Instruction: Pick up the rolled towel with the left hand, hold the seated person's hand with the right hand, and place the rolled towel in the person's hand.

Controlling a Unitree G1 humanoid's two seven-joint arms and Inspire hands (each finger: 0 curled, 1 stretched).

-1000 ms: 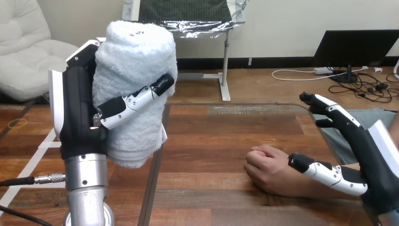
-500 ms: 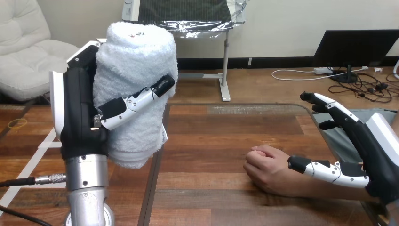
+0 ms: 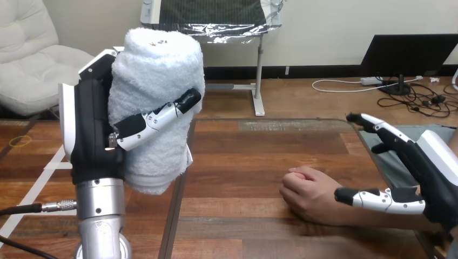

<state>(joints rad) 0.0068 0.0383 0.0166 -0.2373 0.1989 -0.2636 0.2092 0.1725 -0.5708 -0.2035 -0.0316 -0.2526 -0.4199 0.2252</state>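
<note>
The rolled towel (image 3: 156, 102) is a thick, pale, nubbly cylinder, standing upright in my left hand (image 3: 89, 135), its spiral end facing up and its lower end hanging free above the wood. I grip it firmly: my palm backs it on the left and my thumb crosses its front at a slant, pressing a dent into the pile, with finger knuckles showing at its top left. It is raised over the near left part of the wooden table (image 3: 254, 156), about in line with the dark seam that runs toward me along the tabletop. To its right the table is bare across to the person's hand (image 3: 305, 191), which rests on the wood toward the right side, loosely curled, knuckles pointing toward the towel. The table's far edge runs well behind both. My right hand (image 3: 429, 172) comes in from the right edge, spread open: straight fingers (image 3: 378, 127) reach up and left, above and apart from the person's hand, while my thumb lies low along the person's wrist; I cannot tell whether it touches.
</note>
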